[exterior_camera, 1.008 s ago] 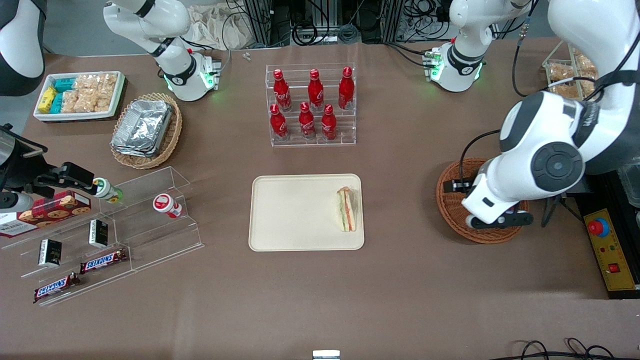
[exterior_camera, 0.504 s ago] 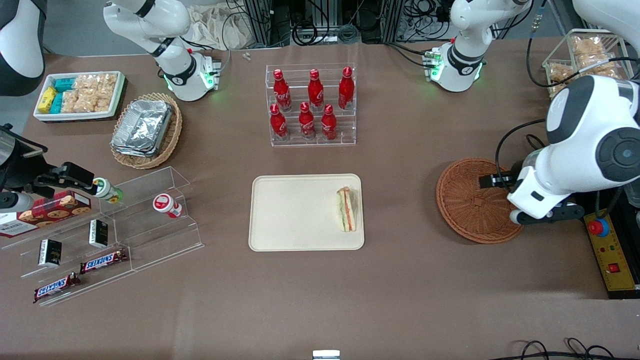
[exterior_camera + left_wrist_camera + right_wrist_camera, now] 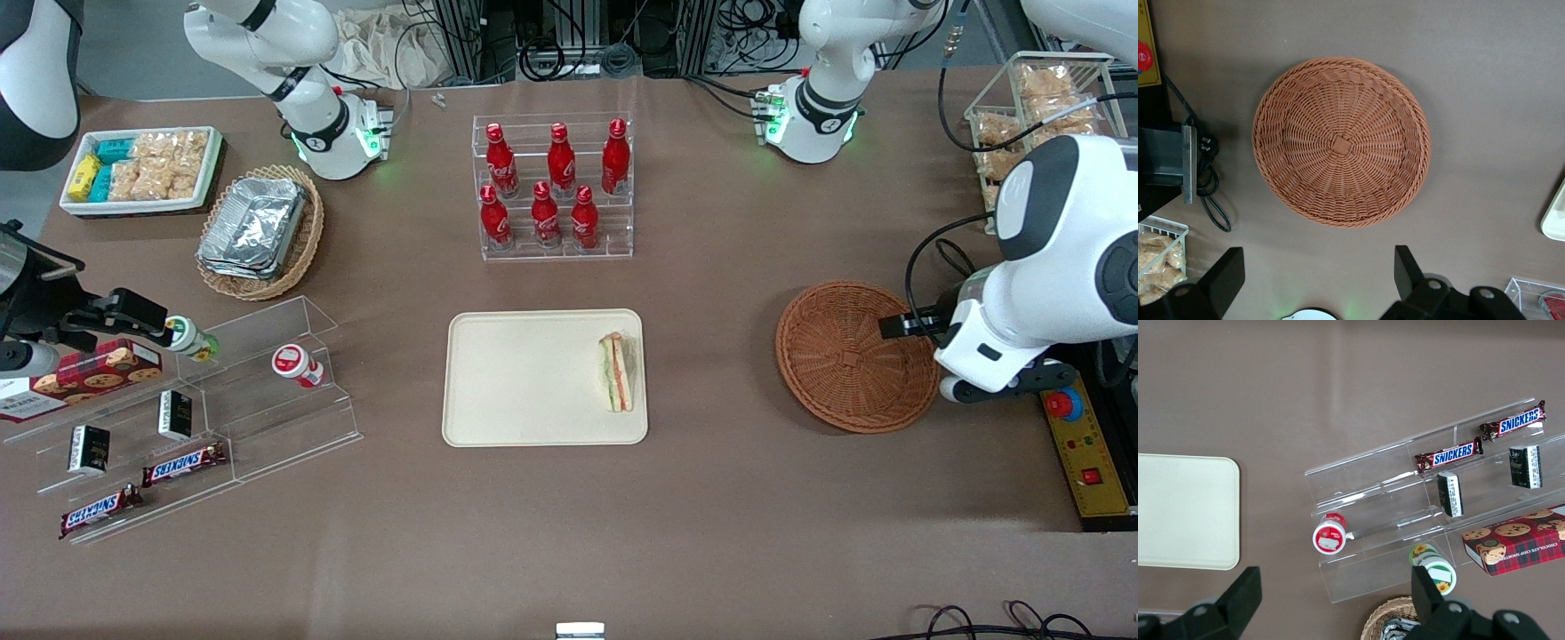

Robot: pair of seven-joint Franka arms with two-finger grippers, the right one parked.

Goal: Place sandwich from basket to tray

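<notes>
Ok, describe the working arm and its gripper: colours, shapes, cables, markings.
The left arm has glossy white rounded shells, dark grey joint caps and a black cable looping along it. Its base glows green. The gripper, up near the basket, has black, blocky fingers, set wide open. No readable markings.

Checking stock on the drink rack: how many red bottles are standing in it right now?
6, all upright in the clear rack: three on its upper step, three on the lower step nearer the front camera. None looks hidden.

You see a woven wicker basket (image 3: 1341,142), rough; a smooth matt plastic tray (image 3: 524,378); the sandwich (image 3: 617,372) in glossy clear wrap; the gripper (image 3: 1318,280) with matt black fingers.
</notes>
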